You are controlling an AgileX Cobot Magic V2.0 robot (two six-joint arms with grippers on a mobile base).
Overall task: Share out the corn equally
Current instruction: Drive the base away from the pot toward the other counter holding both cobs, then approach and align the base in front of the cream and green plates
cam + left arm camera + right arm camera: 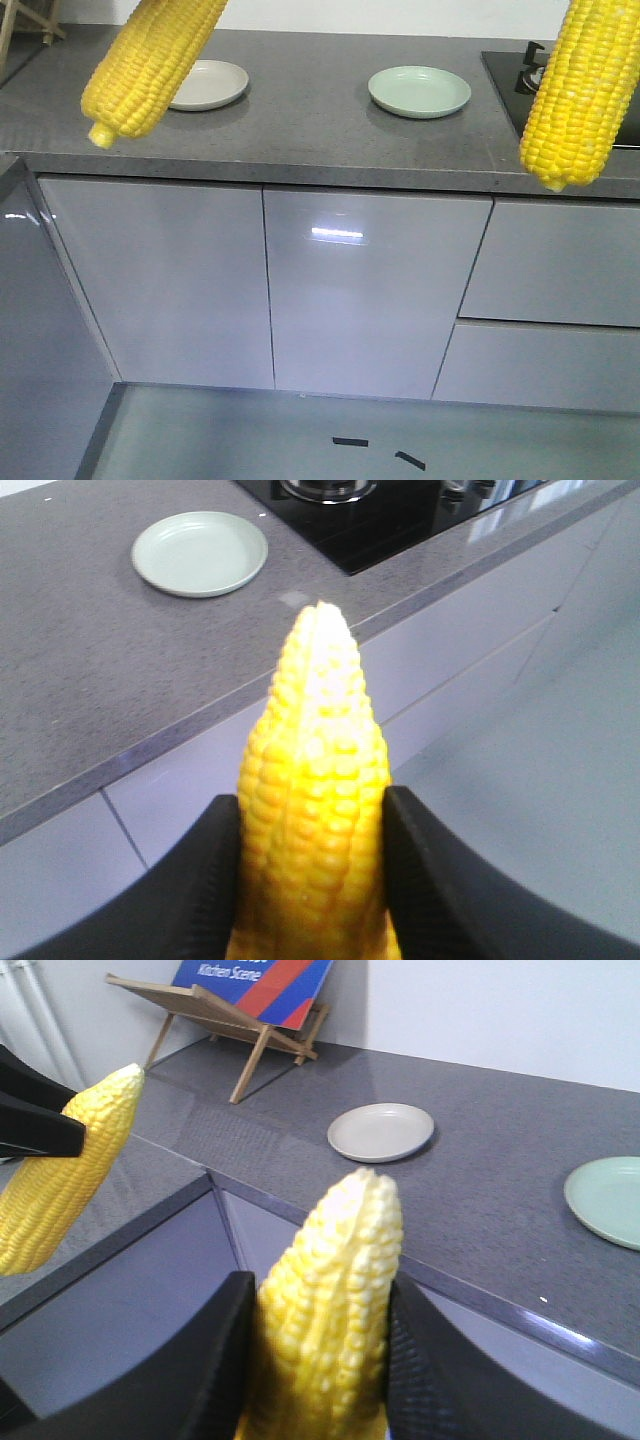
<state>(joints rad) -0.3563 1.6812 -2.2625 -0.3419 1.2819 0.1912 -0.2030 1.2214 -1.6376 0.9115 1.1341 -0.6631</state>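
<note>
I hold two yellow corn cobs in the air in front of the grey counter (320, 130). My left gripper (312, 818) is shut on one corn cob (318, 740), its tip pointing toward the counter edge; the front view shows this cob (150, 60) hanging near the beige plate (205, 85). My right gripper (318, 1305) is shut on the other corn cob (340, 1250), which shows at the right in the front view (580, 90). A pale green plate (419, 91) lies on the counter between the two cobs. Both plates hold nothing.
A black hob (530, 75) with a burner sits at the counter's right end. Grey cabinet doors (370, 290) and drawers run below the counter. A wooden stand with a blue sign (240, 1010) is at the far left of the counter.
</note>
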